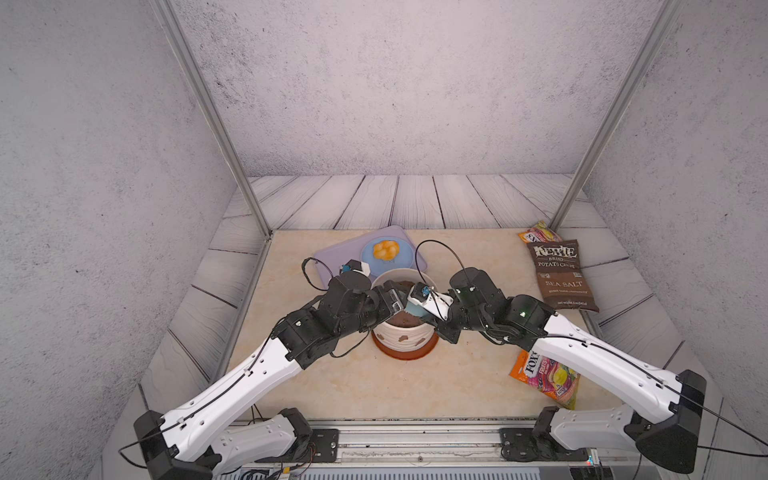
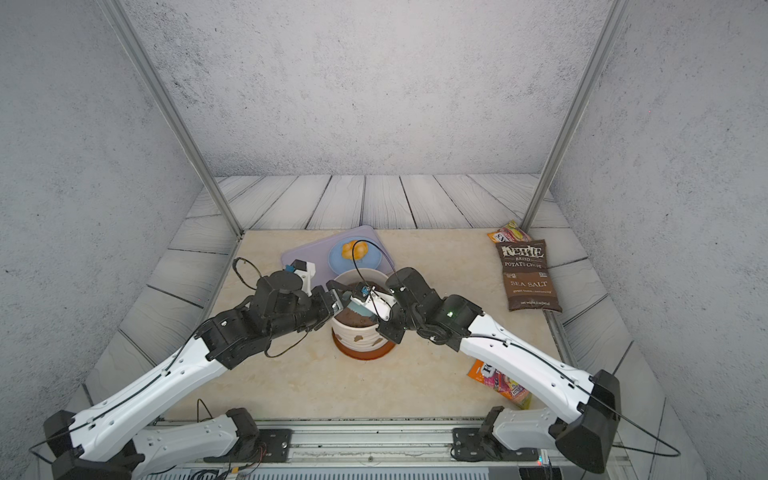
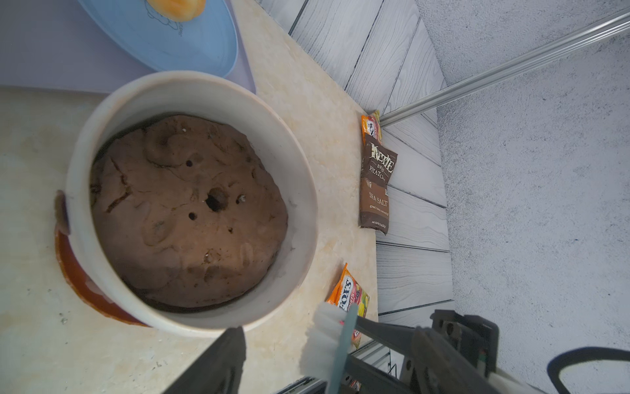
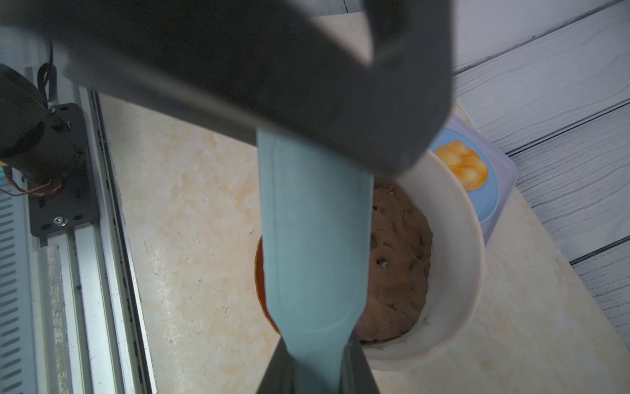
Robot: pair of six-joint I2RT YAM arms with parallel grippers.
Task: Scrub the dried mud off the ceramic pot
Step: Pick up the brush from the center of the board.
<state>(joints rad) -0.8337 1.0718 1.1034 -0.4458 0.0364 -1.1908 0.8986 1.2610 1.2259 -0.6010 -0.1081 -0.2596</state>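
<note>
- You have a flat lavender plastic tray (image 1: 336,252) at the back, carrying a round pale-blue plate (image 1: 371,262).
- A golden knotted bun (image 1: 386,249) sits on that plate.
- Your brown Kettle potato-chip bag (image 1: 561,274) lies far right, overlapping a small orange snack packet (image 1: 540,233).
- An orange Fox's fruit-candy bag (image 1: 548,378) lies nearer the front.

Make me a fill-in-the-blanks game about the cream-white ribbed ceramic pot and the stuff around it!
1. The cream-white ribbed ceramic pot stands on a rust-brown round ____.
2. The right gripper is shut on a teal plastic ____ with white bristles.
3. The yellow braided bun lies on a light ____ round plate.
Missing words: saucer; brush; blue.
</note>
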